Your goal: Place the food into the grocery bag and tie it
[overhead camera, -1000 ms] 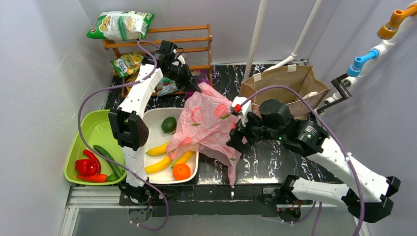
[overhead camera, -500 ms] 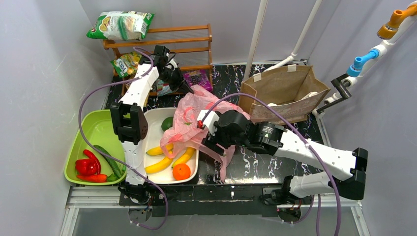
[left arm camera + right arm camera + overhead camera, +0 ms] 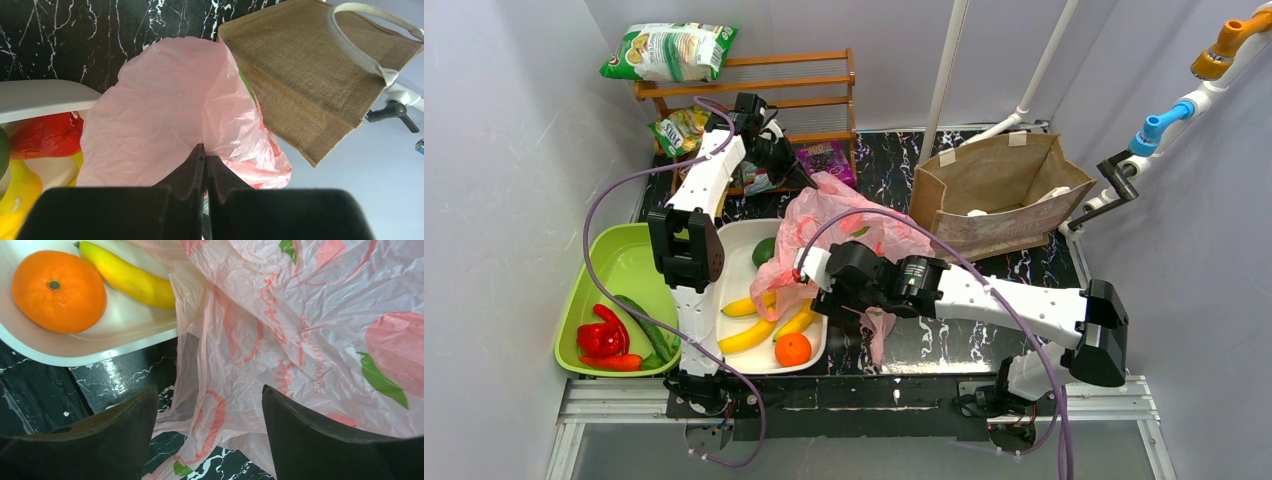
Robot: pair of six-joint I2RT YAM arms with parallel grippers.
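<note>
The pink grocery bag (image 3: 849,225) hangs crumpled between the arms, and its lower edge drapes over the white tray (image 3: 736,240). My left gripper (image 3: 807,182) is shut on the bag's top fold (image 3: 165,110) and holds it up. My right gripper (image 3: 824,290) is open and low over the bag's loose lower part (image 3: 240,405), with plastic between its fingers (image 3: 125,435). The orange (image 3: 793,349) and three bananas (image 3: 746,338) lie in the tray. The right wrist view shows the orange (image 3: 59,291) and one banana (image 3: 130,277) just past the left finger.
A green avocado (image 3: 767,250) lies in the tray, partly under the bag. A green bin (image 3: 614,260) with red peppers and a cucumber stands at left. A brown bag (image 3: 1004,190) stands at back right. A wooden shelf (image 3: 794,75) with snack packs is behind.
My right arm has swung left, from the bag's right side to its lower edge by the tray. The bag has shifted left and slumped. My left gripper drew back slightly, still gripping the bag.
</note>
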